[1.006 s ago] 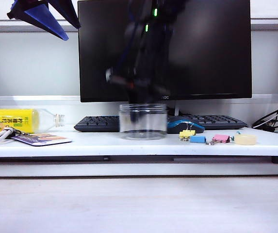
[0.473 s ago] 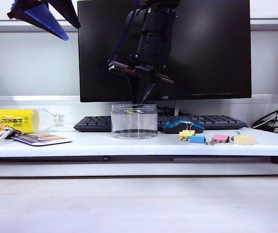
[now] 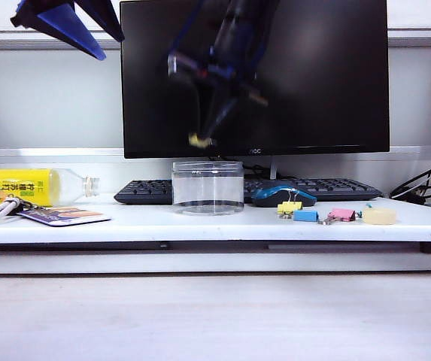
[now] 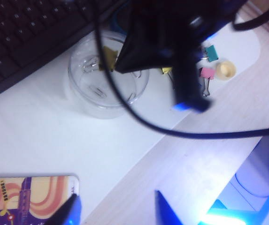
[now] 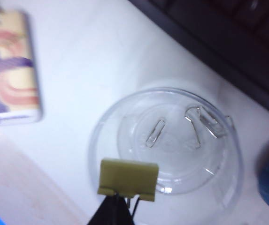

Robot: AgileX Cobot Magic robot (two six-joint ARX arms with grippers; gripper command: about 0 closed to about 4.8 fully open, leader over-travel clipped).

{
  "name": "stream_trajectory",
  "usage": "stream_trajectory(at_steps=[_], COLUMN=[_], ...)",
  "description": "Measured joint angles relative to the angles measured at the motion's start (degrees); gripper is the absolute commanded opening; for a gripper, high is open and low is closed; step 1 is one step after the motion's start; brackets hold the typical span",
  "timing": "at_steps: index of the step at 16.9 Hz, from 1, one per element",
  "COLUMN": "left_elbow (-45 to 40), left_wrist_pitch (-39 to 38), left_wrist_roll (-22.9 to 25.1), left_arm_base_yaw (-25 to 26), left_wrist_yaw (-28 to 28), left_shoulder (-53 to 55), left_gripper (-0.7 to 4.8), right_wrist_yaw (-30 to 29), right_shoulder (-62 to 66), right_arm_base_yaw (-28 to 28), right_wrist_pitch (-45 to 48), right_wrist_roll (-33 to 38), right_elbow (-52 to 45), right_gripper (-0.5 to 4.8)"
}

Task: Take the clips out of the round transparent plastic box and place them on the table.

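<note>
White table [image 3: 125, 222] under monitor; right gripper [image 3: 200, 141] now rising above round transparent plastic box [image 3: 207, 186], fingers pinching yellow clip [image 5: 128, 179]; placing remains. Left gripper [image 4: 115, 213] hanging spread, empty, high at left.

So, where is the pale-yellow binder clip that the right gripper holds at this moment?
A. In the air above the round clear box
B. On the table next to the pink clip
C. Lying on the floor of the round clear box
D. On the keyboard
A: the right gripper is shut on the yellow clip, which hangs above the open round transparent box, clear of its rim.
</note>
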Motion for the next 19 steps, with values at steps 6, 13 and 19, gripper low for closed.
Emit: stream_trajectory(at_steps=[6,13,19], left_elbow=[0.0,0.0,0.0], left_wrist_pitch=[-0.2,-1.1,-1.4], left_wrist_roll=[0.1,0.1,0.1], left_arm_base_yaw=[0.0,0.0,0.0], left_wrist_yaw=[1.3,1.4,1.4], left_shoulder=[-1.1,-2.4,-3.0], left_gripper=[2.07,2.06,2.06], right_wrist_yaw=[3.2,9.8,10.7], right_shoulder=[-4.2,-4.7,-4.7], right_arm_base_yaw=[-3.8,-3.8,-4.4], right_wrist_pitch=[-0.4,-0.4,-0.5], right_wrist_roll=[2.1,3.4,3.4], right_elbow=[0.2,-4.0,-9.4], right_gripper=[0.08,0.08,0.08])
